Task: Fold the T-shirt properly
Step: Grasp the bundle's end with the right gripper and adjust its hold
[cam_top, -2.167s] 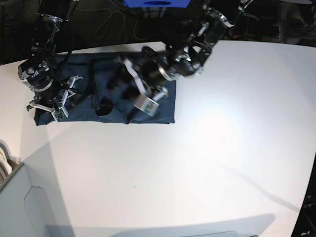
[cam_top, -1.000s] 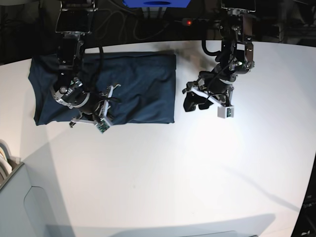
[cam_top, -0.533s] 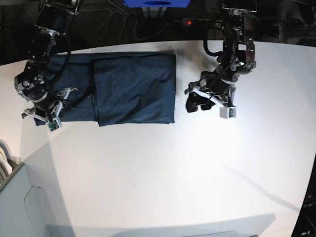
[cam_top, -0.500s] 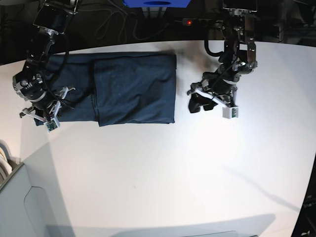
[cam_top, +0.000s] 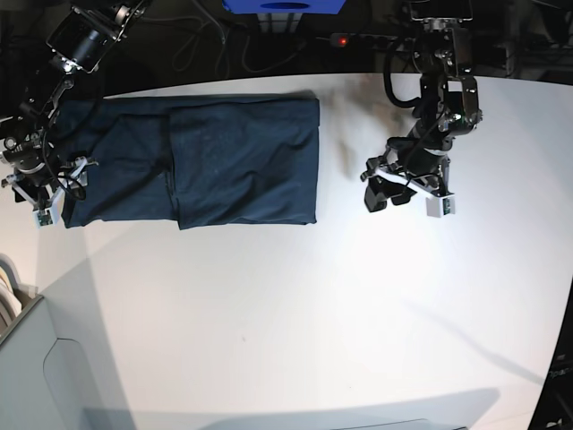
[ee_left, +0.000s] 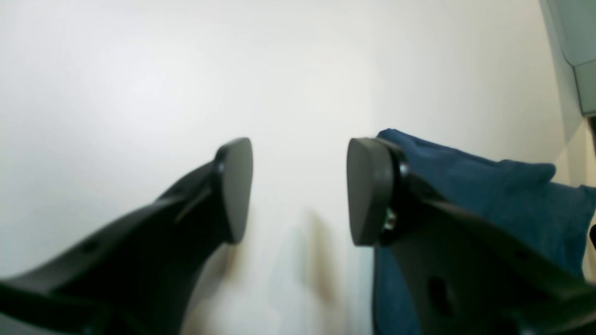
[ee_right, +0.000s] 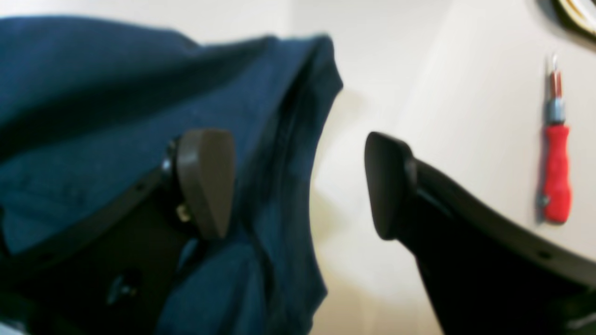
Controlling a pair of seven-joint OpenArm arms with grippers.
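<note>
- We found the T-shirt [cam_top: 206,161] lying partly folded on the white table [cam_top: 313,322], toward its far edge.
- Our right gripper [ee_right: 298,186] stood wide apart and empty, one finger over the cloth's edge and the other over bare table.
- Our left gripper [ee_left: 298,190] was partly open, holding nothing, over the table just beside the shirt.
- A red-handled tool [ee_right: 556,172] lay apart from the cloth.

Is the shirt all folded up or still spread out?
Partly folded. The T-shirt lies flat on the table as a long band, with one layer lapped over another. Both grippers are open and hold nothing.
</note>
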